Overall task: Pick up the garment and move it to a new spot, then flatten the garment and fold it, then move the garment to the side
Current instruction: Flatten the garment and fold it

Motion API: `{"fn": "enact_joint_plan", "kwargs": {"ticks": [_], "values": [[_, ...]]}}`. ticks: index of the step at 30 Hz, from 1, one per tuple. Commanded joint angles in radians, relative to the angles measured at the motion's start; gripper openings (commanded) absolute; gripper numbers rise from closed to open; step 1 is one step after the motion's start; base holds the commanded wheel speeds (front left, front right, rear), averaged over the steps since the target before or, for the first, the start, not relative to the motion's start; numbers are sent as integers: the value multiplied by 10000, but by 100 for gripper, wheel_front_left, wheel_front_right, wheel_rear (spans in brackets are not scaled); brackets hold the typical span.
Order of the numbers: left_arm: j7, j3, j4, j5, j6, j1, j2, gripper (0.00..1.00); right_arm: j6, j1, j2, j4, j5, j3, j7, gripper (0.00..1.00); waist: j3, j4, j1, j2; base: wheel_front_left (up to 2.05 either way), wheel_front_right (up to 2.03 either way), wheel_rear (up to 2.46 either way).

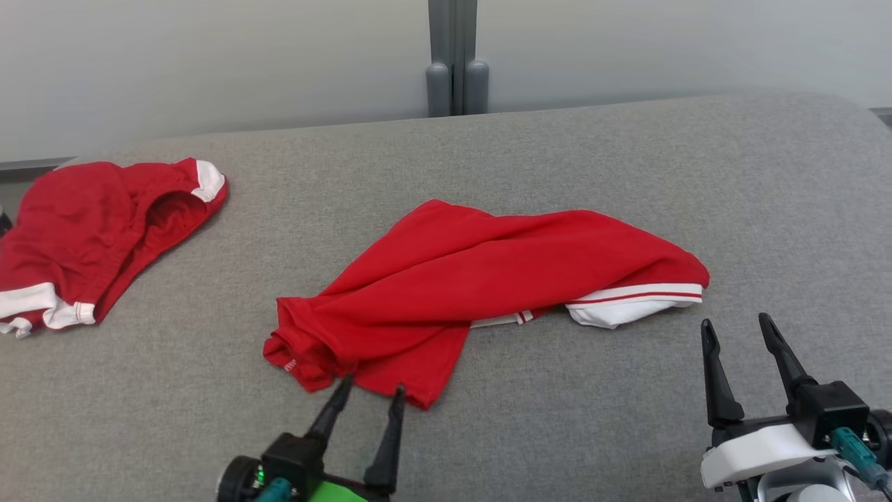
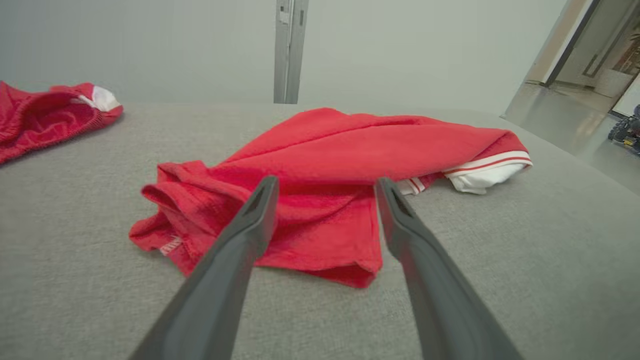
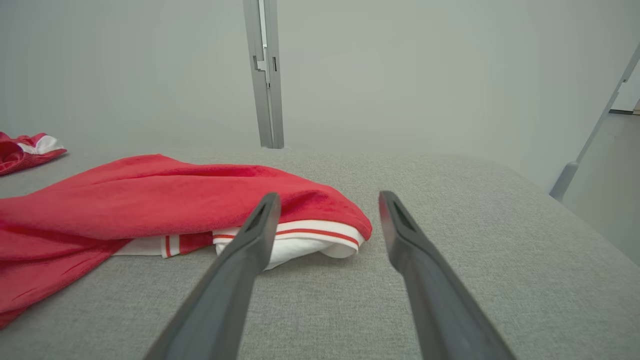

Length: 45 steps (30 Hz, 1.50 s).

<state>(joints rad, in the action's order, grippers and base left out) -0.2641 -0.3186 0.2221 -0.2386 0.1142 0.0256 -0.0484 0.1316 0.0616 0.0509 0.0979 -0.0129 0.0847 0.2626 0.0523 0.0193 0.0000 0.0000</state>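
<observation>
Head view first. Got the red garment (image 1: 474, 279) lying crumpled on the grey padded top (image 1: 627, 160), straight out in front of the grey post (image 1: 456, 63). Can see its white striped cuff (image 1: 634, 301) poking out off to the right of the post. Also got a second red garment (image 1: 90, 230) way off to the left of the post, well apart from the first one. Spotted the left gripper (image 1: 373, 385) spread wide and holding nothing, tips right at the garment's near edge, a bit left of the post's line. Same story for the right gripper (image 1: 736, 321): wide, empty, further right of the post, near the cuff but clear of it.

Left wrist view next. Looking along both dark fingers back toward the post, with the garment's bunched near corner framed between them. Can't tell whether touching cloth or just hovering over it.

Right wrist view. Looking past wide-apart fingers at the cuff end, post dead ahead behind it. Seems lined up a little right of the cloth, with bare grey top under one finger.

Judging from all that: step one, the pick-up, not begun yet. Nothing lifted, nothing flattened or folded. Next move probably calls for lowering the tips onto cloth, pinching a decent bunch at each end, then lifting together. Would nudge the right one toward the post's line first, so as to catch the cuff rather than bare top. Worth steering clear of the second garment when choosing the new spot.
</observation>
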Motion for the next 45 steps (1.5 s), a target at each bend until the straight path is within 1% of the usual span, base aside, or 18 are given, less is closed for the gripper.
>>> {"fn": "enact_joint_plan", "kwargs": {"ticks": [1, 4, 11, 14, 18, 19, 20, 21, 24, 26, 29, 31, 34, 37, 40, 44, 45], "values": [[-5, -310, 434, 83, 62, -288, -40, 100, -17, -147, 2, 10, -9, -96, 31, 100, 1, -274, 0, 0, 0, 0, 0], [-5, -910, 1450, 9, 98, -875, -45, 100, -17, -283, 0, 84, 15, -388, 31, 100, 28, -500, 0, 0, 0, 0, 0], [-5, -1635, 3483, -52, 101, -1976, -40, 100, -17, -427, 0, 285, -170, -938, 31, 100, 25, -737, 0, 0, 0, 0, 0], [-5, -1902, 4293, 38, -239, -2481, -48, 100, -17, -402, -1, 359, -247, -1085, 31, 100, 50, -765, 0, 0, 0, 0, 0], [-3, -2312, 5137, -88, -447, -2979, -42, 100, -17, -440, 0, 369, -402, -1150, 31, 100, 87, -780, 0, 0, 0, 0, 0], [24, -2438, 5390, -147, -422, -3057, -43, 90, -17, -446, 1, 365, -436, -1140, 31, 100, 91, -780, 0, 0, 0, 0, 0], [29, -2571, 5646, -202, -399, -3193, -43, 34, -17, -447, 0, 362, -466, -1138, 31, 100, 101, -781, 0, 0, 0, 0, 0], [17, -2683, 5802, -262, -364, -3321, -43, 1, -17, -441, 0, 367, -491, -1140, 31, 100, 106, -780, 0, 0, 0, 0, 0], [6, -3052, 6175, -455, -260, -3611, -42, 0, -17, -386, 1, 342, -581, -1046, 31, 100, 123, -702, 0, 0, 0, 0, 0], [-5, -3072, 6182, -622, -269, -3804, -42, 0, -17, -322, -1, 310, -629, -949, 31, 100, 124, -604, 0, 0, 0, 0, 0], [-15, -2788, 5748, -847, -356, -4084, -64, 0, -17, -235, 0, 276, -700, -762, 31, 100, 130, -401, 0, 0, 0, 0, 0], [-9, -2556, 5141, -971, -291, -4159, -241, 0, -17, -221, -3, 271, -768, -701, 31, 100, 130, -261, 0, 0, 0, 0, 0], [-9, -2101, 3942, -1179, -214, -4423, -753, 0, -17, -228, 0, 291, -830, -659, 31, 100, 109, -75, 0, 0, 0, 0, 0], [315, -1704, 2537, -1359, -314, -4640, -1329, 0, -17, -294, 0, 344, -905, -666, 31, 100, 71, 16, 0, 0, 0, 0, 0], [1080, -1262, 774, -1725, -392, -4518, -1947, 0, -17, -266, 2, 385, -993, -682, 31, 100, 6, 64, 0, 0, 0, 0, 0], [2376, -849, -1533, -2375, -534, -3712, -2674, 0, -17, -80, 1, 437, -1088, -699, 31, 100, -131, 74, 0, 0, 0, 0, 0], [2793, -767, -2192, -2464, -590, -3396, -2987, 0, -17, -25, 1, 462, -1105, -693, 31, 100, -186, 52, 0, 0, 0, 0, 0]]}}
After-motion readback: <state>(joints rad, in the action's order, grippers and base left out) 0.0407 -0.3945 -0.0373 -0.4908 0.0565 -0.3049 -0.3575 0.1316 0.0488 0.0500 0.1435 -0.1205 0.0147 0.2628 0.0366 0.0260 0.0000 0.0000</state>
